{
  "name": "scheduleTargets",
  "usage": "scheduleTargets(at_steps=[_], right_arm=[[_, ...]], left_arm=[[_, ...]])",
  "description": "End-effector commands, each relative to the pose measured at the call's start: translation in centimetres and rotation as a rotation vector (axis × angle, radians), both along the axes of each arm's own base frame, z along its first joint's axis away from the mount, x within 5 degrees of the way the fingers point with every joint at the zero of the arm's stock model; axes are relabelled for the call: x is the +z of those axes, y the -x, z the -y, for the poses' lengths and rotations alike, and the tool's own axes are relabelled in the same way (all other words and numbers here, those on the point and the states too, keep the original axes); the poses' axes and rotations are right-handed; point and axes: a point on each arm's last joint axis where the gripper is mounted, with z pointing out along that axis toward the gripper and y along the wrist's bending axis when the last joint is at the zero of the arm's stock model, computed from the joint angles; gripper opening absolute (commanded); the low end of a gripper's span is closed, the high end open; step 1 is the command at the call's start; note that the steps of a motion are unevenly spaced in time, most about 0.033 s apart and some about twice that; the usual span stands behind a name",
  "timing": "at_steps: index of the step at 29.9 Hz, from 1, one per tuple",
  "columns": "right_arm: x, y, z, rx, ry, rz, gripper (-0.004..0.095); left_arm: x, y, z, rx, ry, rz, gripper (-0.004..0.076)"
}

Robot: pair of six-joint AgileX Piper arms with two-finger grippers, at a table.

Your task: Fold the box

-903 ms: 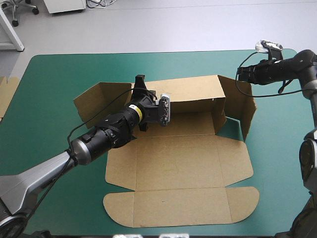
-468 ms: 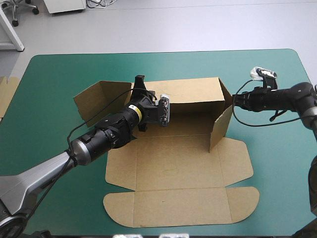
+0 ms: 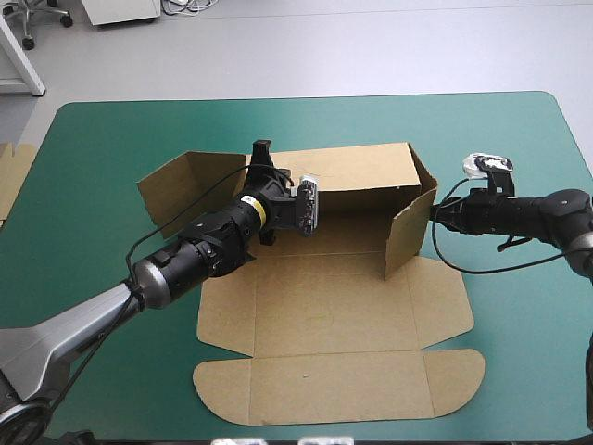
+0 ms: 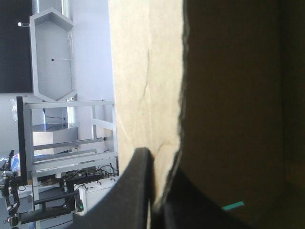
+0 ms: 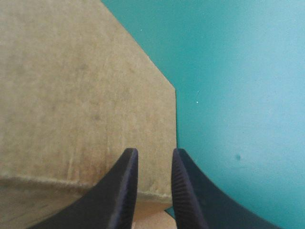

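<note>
The brown box [image 3: 324, 306] lies open on the teal-green cover, its back wall [image 3: 361, 169] raised. My left gripper [image 3: 262, 153] is shut on the top edge of that wall near its left end; in the left wrist view the fingers [image 4: 140, 186] pinch the board's edge [image 4: 143, 71]. The right side flap [image 3: 408, 236] stands upright, swung inward across the box's right end. My right gripper [image 3: 437, 211] touches the flap's outer face. In the right wrist view its fingers [image 5: 152, 152] stand narrowly apart against the board [image 5: 71, 95], nothing between them.
The left side flap [image 3: 181, 185] leans outward behind my left arm. The lid and front flaps [image 3: 343, 385] lie flat toward the near table edge. More board [image 3: 11, 176] shows at the table's left edge. Bare cover [image 3: 519, 352] lies right of the box.
My right gripper came down from the far right corner to the box, and the right flap swung inward from leaning outward to standing across the end. The left arm stayed put.
</note>
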Motion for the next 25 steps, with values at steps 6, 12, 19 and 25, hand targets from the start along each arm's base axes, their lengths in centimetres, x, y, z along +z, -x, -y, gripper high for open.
scheduleTargets(at_steps=[6, 12, 19, 25], right_arm=[[3.0, 1.9, -0.6, 0.011, -0.037, 0.136, 0.0239], [3.0, 2.2, -1.9, 0.070, -0.034, 0.134, 0.0239], [2.7, 2.3, -4.5, 0.132, 0.021, 0.142, 0.0239], [2.4, 2.8, -6.2, 0.176, 0.064, 0.108, 0.0239]], left_arm=[[0.5, 0.3, -0.1, 0.038, 0.060, -0.030, -0.0010], [0.5, 0.3, -0.1, 0.038, 0.060, -0.030, -0.0010], [0.5, 0.3, -0.1, 0.038, 0.060, -0.030, -0.0010], [0.5, 0.3, -0.2, 0.041, 0.058, -0.031, -0.0010]])
